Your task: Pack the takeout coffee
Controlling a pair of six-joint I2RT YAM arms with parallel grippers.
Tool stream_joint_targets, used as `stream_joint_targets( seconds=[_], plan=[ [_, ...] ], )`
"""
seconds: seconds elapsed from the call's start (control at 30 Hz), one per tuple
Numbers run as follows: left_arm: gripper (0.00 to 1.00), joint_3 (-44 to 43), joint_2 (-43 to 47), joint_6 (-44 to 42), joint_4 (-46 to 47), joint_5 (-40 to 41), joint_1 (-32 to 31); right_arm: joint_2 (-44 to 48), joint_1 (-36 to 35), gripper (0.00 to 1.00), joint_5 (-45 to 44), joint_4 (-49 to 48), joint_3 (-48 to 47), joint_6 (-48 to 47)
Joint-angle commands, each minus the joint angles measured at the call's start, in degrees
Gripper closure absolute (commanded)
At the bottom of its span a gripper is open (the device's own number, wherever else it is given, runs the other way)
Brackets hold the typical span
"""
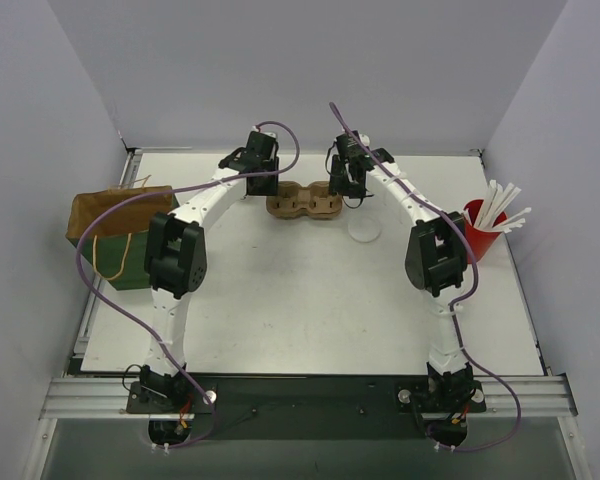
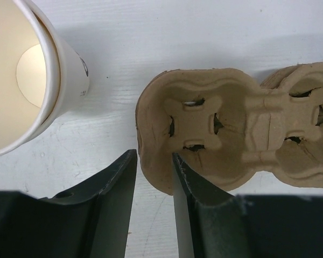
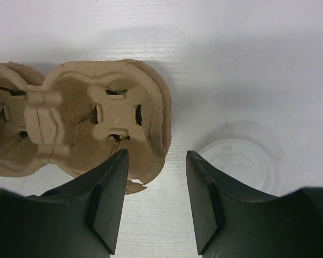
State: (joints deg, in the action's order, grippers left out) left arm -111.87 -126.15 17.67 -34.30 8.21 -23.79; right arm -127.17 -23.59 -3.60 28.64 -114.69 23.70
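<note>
Top view: left tool [image 1: 264,188] and right tool [image 1: 352,192] at 2 ends of brown tray [image 1: 304,204]; lid [image 1: 364,229] near right tool.
Left wrist: left tool [image 2: 153,155] half open over tray [image 2: 231,123] rim, can't tell if pinching; open-topped cup [image 2: 70,75] ahead, to its left.
Right wrist: right tool [image 3: 156,155] loose, gap beside tray [image 3: 97,107] rim; lid [image 3: 242,164] flat on table [image 3: 231,64], right of it.

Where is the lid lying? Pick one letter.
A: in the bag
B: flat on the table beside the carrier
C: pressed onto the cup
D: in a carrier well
B: the lid lies flat on the table, just clear of the carrier, whose wells are empty, and the cup stands open with no lid on it.
</note>
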Motion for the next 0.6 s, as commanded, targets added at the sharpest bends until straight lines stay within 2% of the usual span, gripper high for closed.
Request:
stream_joint_targets(
  seconds=[0.0,0.57],
  plan=[
    [0.58,-3.88,-1.38,-0.71,0.2,-0.73,0.5,-0.53,0.48,0.58,-0.01,0.71,-2.64,-0.59],
    [0.62,-6.69,-3.84,-1.24,-1.12,-1.53,1.03,-2.99,0.39,0.63,0.61,0.8,-3.17,-0.06]
  ],
)
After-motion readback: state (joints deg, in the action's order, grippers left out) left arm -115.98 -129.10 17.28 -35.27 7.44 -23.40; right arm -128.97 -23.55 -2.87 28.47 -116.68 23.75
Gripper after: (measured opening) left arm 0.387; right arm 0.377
